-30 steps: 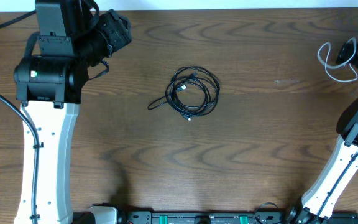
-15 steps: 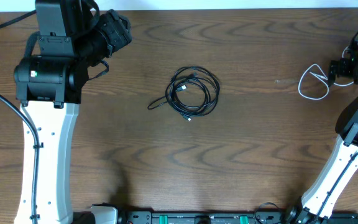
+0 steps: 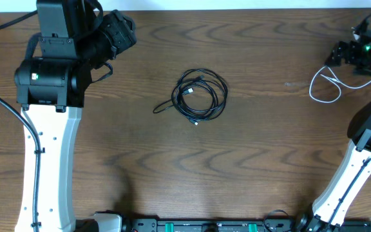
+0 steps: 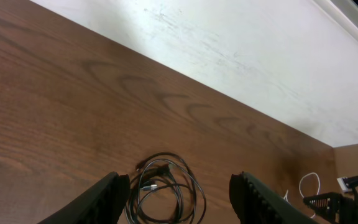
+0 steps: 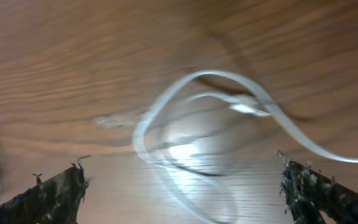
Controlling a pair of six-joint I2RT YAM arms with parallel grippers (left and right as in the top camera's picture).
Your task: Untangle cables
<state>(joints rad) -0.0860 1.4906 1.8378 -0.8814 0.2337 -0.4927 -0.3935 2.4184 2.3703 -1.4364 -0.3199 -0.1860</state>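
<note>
Right pincer: The right pincer (image 3: 335,55) hovers over the far right corner of the counter (image 3: 172,167), fingers spread wide and holding nothing.

White cable: The short white cable (image 3: 312,90) lies in a loose loop on the wood just beside the right pincer's tips. In the wrist view it sits between and beneath the open fingers. That view is blurred, but no strand appears to be caught in them.

What has changed: A second ago the white cable sits bunched at the counter's right edge, tight against the right pincer. Half a second ago it already lies as a drawn-out loop on the wood, pulled inward. Now the pincer has moved inward toward it, and the loop rests flat and open.

Black cable: The long black cable (image 3: 225,96) stays coiled mid-counter, well apart from both pincers and unmoved across all three overhead pictures. One plug end trails out on the side toward the left arm.

Left pincer: The left pincer (image 4: 179,202) is parked well back from the coil, fingers partly open and empty, its camera looking across at the black coil.

Meaning for the task: The white cable now looks separated and laid out clear of the black one, but that share of the job does not seem settled yet. The black coil is likely further work, and its free plug end is the obvious place to take hold.
</note>
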